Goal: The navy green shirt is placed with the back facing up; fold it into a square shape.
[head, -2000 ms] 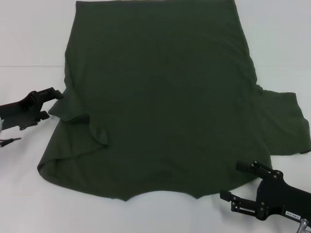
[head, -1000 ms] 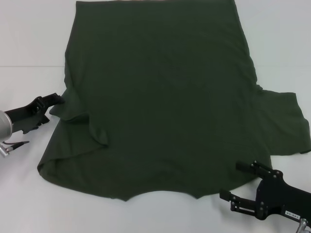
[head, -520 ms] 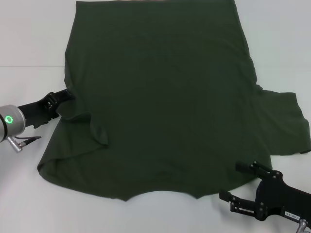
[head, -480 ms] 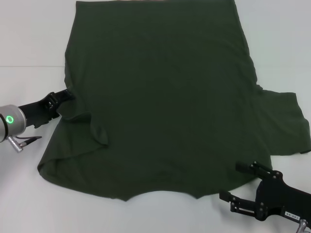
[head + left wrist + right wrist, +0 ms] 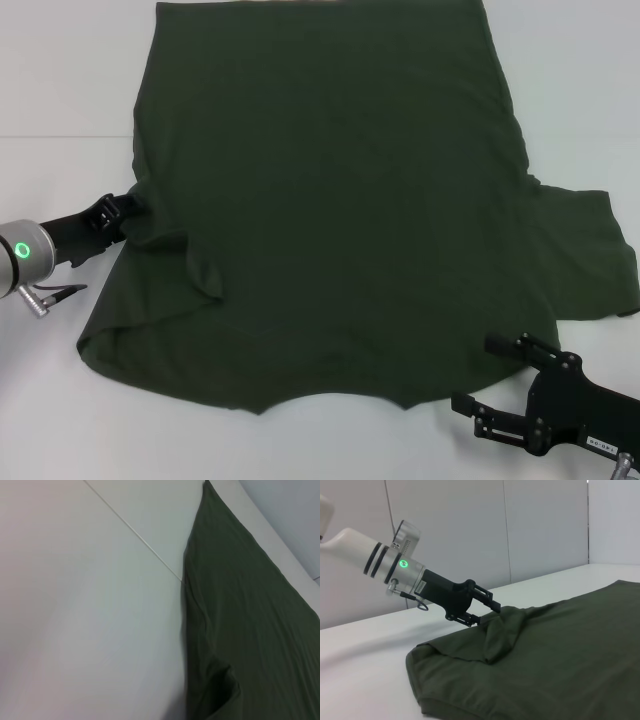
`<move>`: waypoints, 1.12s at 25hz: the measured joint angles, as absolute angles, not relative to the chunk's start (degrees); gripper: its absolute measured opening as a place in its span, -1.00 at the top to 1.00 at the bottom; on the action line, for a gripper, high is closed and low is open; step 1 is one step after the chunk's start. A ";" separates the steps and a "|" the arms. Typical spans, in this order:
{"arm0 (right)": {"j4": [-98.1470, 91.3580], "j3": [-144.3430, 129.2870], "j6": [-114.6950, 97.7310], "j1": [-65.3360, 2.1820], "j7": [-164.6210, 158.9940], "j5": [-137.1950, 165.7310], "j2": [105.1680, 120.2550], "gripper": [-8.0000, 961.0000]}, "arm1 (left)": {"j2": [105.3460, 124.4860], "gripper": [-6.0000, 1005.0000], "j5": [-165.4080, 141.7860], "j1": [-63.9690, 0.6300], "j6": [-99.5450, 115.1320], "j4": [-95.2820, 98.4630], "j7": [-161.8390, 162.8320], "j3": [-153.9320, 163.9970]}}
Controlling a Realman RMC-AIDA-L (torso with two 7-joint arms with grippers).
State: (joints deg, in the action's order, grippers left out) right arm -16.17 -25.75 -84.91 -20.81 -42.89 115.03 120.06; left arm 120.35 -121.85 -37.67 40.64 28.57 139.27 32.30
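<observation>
Head view: left gripper [image 5: 128, 205] now advanced from 9 o'clock into the rumpled sleeve of the navy green shirt [image 5: 340, 200], suggesting a grasp about to start the fold; shirt spread on the white table [image 5: 60, 90], long axis 12 to 6, neckline at 6; right gripper [image 5: 490, 375] spread wide at 5 o'clock
Left wrist view: only the shirt's edge [image 5: 240, 630] on the table [image 5: 75, 605]
Right wrist view: left gripper [image 5: 490, 614] with fingers well apart around the bunched sleeve fold, not yet clamped

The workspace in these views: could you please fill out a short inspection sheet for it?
Surface: white table, a thin seam line across it.
Job's things: navy green shirt spread flat, left sleeve bunched inward, right sleeve lying out flat.
Clutter: nothing seen.
End effectors: left end effector at the bunched left sleeve, fingers either side of the fabric; right end effector open, just off the shirt's near right corner.
Cables: a short one at the left wrist.
Surroundings: pale wall panels.
</observation>
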 joint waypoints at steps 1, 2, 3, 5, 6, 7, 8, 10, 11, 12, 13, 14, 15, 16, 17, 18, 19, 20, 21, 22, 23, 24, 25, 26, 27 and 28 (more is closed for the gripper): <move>-16.17 -25.76 -84.92 -20.79 -42.89 115.04 120.05 -0.92 | 120.34 -0.29 -121.84 -37.69 40.62 28.56 139.27 32.31; -16.17 -25.75 -84.93 -20.75 -42.89 115.05 120.06 -0.92 | 120.34 -0.09 -121.83 -37.73 40.62 28.56 139.24 32.33; -16.17 -25.75 -84.94 -20.73 -42.89 115.05 120.05 -0.92 | 120.33 -0.05 -121.82 -37.77 40.61 28.56 139.18 32.35; -16.17 -25.75 -84.95 -20.70 -42.89 115.05 120.06 -0.92 | 120.45 0.04 -121.79 -37.86 40.60 28.75 138.91 32.26; -16.17 -25.75 -84.97 -20.69 -42.89 115.05 120.05 -0.92 | 120.54 0.08 -121.73 -37.88 40.60 28.86 138.80 32.17; -16.17 -25.75 -84.98 -20.68 -42.89 115.05 120.05 -0.92 | 120.67 0.12 -121.59 -37.89 40.60 29.00 138.64 32.07; -16.17 -25.75 -84.99 -20.67 -42.89 115.05 120.06 -0.92 | 120.77 0.16 -121.35 -37.89 40.59 29.07 138.40 32.01; -16.17 -25.75 -85.00 -20.66 -42.89 115.04 120.05 -0.92 | 120.82 0.25 -121.05 -37.93 40.60 29.08 138.04 32.05; -16.17 -25.75 -85.00 -20.65 -42.89 115.04 120.06 -0.92 | 120.82 0.29 -120.99 -37.97 40.61 29.08 137.94 32.09; -16.17 -25.75 -85.00 -20.65 -42.89 115.04 120.05 -0.92 | 120.83 0.33 -120.97 -38.03 40.70 29.09 137.93 32.10; -16.17 -25.75 -85.00 -20.65 -42.89 115.02 120.05 -0.92 | 120.83 0.37 -120.91 -38.09 40.78 29.10 137.92 32.09; -16.17 -25.75 -85.00 -20.65 -42.89 115.01 120.05 -0.92 | 120.84 0.45 -120.64 -38.20 40.92 29.11 137.92 32.10; -16.17 -25.75 -85.00 -20.65 -42.89 115.00 120.05 -0.92 | 120.85 0.53 -120.01 -38.28 41.07 29.08 137.89 32.17; -16.14 -25.75 -85.00 -20.67 -42.89 114.99 120.05 -0.92 | 120.85 0.60 -119.33 -38.31 41.20 29.00 137.78 32.24; -16.10 -25.75 -85.00 -20.72 -42.89 114.99 120.06 -0.92 | 120.89 0.68 -118.39 -38.32 41.42 28.88 137.46 32.31; -16.06 -25.75 -85.00 -20.74 -42.89 114.99 120.06 -0.92 | 120.97 0.75 -117.25 -38.32 41.71 28.78 136.94 32.34; -16.02 -25.75 -85.00 -20.76 -42.89 115.00 120.06 -0.92 | 121.10 0.83 -116.26 -38.32 42.04 28.72 136.38 32.38; -16.00 -25.75 -85.00 -20.77 -42.89 115.00 120.06 -0.92 | 121.22 0.83 -115.62 -38.32 42.13 28.71 136.07 32.39; -15.99 -25.75 -85.02 -20.78 -42.89 114.99 120.06 -0.92 | 121.40 0.83 -114.80 -38.32 42.24 28.69 135.63 32.41; -15.99 -25.75 -85.04 -20.78 -42.89 114.99 120.06 -0.92 | 121.40 0.83 -114.80 -38.32 42.24 28.69 135.63 32.41; -15.99 -25.75 -85.06 -20.78 -42.89 114.97 120.05 -0.92 | 121.85 0.82 -113.43 -38.52 42.30 28.62 134.75 32.45; -15.99 -25.75 -85.08 -20.80 -42.89 114.95 120.05 -0.92 | 122.00 0.82 -113.08 -38.63 42.29 28.57 134.45 32.45; -15.99 -25.75 -85.08 -20.86 -42.89 114.95 120.05 -0.92 | 122.24 0.82 -112.61 -38.79 42.20 28.51 134.05 32.45; -15.99 -25.75 -85.08 -20.92 -42.89 114.94 120.06 -0.92 | 122.61 0.82 -112.03 -39.01 41.99 28.36 133.69 32.45; -15.97 -25.75 -85.08 -20.95 -42.89 114.93 120.05 -0.92 | 122.92 0.82 -111.53 -39.21 41.72 28.23 133.45 32.39; -15.87 -25.75 -85.08 -21.00 -42.89 114.93 120.06 -0.92 | 123.17 0.82 -111.05 -39.40 41.47 28.11 133.23 32.31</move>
State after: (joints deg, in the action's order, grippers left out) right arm -15.87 -25.75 -85.08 -21.00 -42.89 114.93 120.06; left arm 123.17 -111.05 -39.40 41.47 28.11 133.23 32.31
